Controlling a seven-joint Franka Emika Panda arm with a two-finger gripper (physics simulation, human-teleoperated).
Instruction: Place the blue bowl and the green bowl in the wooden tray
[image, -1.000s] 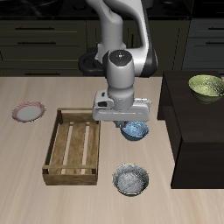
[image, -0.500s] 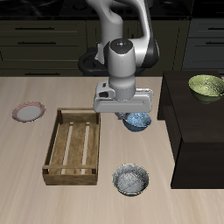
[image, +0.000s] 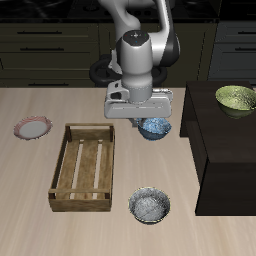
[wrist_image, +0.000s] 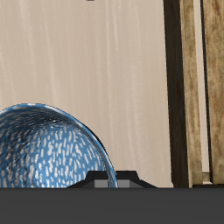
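The blue bowl (image: 154, 127) hangs above the table, just past the wooden tray's (image: 85, 166) far corner, with my gripper (image: 146, 120) shut on its rim. In the wrist view the blue bowl (wrist_image: 44, 149) shows its blue and white patterned inside close up, and the wooden tray's wall (wrist_image: 195, 87) lies beside it below. The green bowl (image: 237, 97) sits on the dark raised counter, well away from the gripper. The tray holds nothing.
A grey-white speckled bowl (image: 150, 205) stands near the table's front edge beside the tray. A small pink-rimmed plate (image: 32, 127) lies on the tray's other side. The dark counter block (image: 215, 150) rises beside the held bowl.
The gripper has risen with the blue bowl, lifting it off the table and carrying it slightly farther back.
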